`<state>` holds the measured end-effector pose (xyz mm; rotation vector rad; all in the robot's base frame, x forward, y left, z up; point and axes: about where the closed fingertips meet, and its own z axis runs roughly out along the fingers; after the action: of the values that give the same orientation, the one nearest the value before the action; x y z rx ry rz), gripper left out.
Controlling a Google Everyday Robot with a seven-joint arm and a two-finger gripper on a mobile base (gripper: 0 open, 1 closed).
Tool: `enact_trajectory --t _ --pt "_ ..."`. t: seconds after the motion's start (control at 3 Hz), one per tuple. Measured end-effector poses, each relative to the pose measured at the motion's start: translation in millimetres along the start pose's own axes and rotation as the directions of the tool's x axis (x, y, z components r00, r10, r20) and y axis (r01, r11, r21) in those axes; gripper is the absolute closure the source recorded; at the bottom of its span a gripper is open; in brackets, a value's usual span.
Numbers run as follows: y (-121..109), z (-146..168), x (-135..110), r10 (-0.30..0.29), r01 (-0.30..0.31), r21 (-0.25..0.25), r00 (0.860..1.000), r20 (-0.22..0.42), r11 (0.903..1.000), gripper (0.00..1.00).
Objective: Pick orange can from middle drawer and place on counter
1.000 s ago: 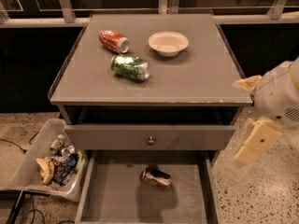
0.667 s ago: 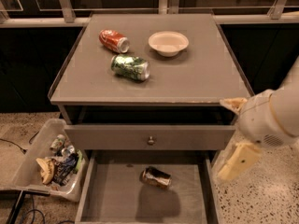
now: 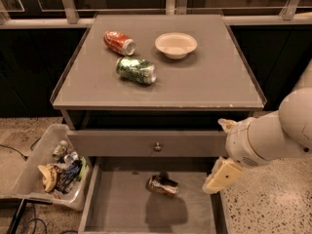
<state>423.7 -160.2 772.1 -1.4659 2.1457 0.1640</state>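
The orange can point(image 3: 162, 185) lies on its side in the open middle drawer point(image 3: 119, 206), near the drawer's centre back. The counter point(image 3: 209, 82) is the grey cabinet top above it. My gripper point(image 3: 223, 151) hangs at the right, beside the cabinet's front right corner, over the drawer's right wall. Its cream fingers point(image 3: 222, 175) are spread apart and hold nothing. It is to the right of the can and above it, not touching it.
On the counter lie a red can point(image 3: 119, 42), a green can point(image 3: 136, 70) and a white bowl point(image 3: 176, 45). A closed drawer front with a small knob point(image 3: 157, 146) sits above the open drawer. A clear bin of trash point(image 3: 53, 172) stands on the floor at the left.
My arm and gripper have moved left and down, from beside the counter's right edge to over the right side of the open drawer. The cans have not moved.
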Motion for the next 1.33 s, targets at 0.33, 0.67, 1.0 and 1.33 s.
enact_trajectory --t 0.33,0.67,1.0,1.33 --pt "5.1 6.8 -1.9 -0.006 0.006 -0.005 1.000 -0.003 1.0000 0.00" --pt "16.4 38.9 2.2 -0.001 0.001 -0.018 1.000 0.009 0.9998 0.00" --pt "23.1 79.0 17.7 0.022 -0.021 -0.011 0.998 0.059 0.9997 0.00" --pt "30.4 117.9 38.8 0.074 -0.074 -0.005 0.989 0.125 0.9972 0.00"
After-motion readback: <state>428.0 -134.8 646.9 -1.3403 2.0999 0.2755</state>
